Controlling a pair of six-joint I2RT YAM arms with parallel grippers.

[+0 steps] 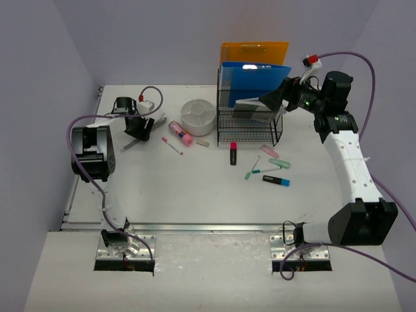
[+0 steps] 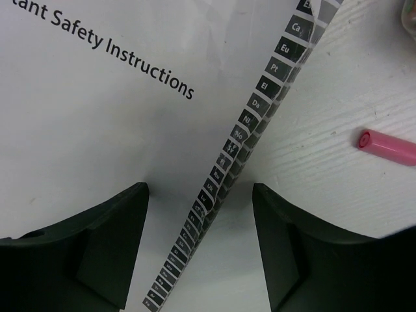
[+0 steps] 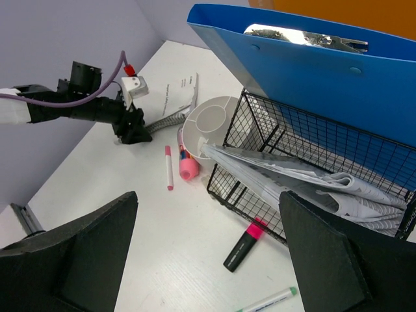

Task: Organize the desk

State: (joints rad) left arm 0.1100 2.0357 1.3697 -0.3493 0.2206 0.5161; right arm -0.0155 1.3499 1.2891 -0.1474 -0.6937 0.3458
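Desk [image 1: 195, 195]: white top spreading beneath the wire basket [image 1: 250, 127]. Left gripper [image 2: 199, 186]: well left of basket, jaws apart astride booklet [image 2: 97, 117] edge, probably for pickup. Right gripper [image 3: 208, 195]: above basket, jaws wide, empty.

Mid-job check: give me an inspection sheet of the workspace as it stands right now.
Surface: white desk, items scattered on it.
Job's things: wire rack holding papers; blue folder and orange folder at its back; booklet flat at left.
Clutter: loose markers, highlighter, pink marker, round tray.
Grippers: left gripper open over the booklet's edge; right gripper open by the rack.
Cables: purple cables loop off both arms.
Surroundings: lavender walls; nothing else seen.
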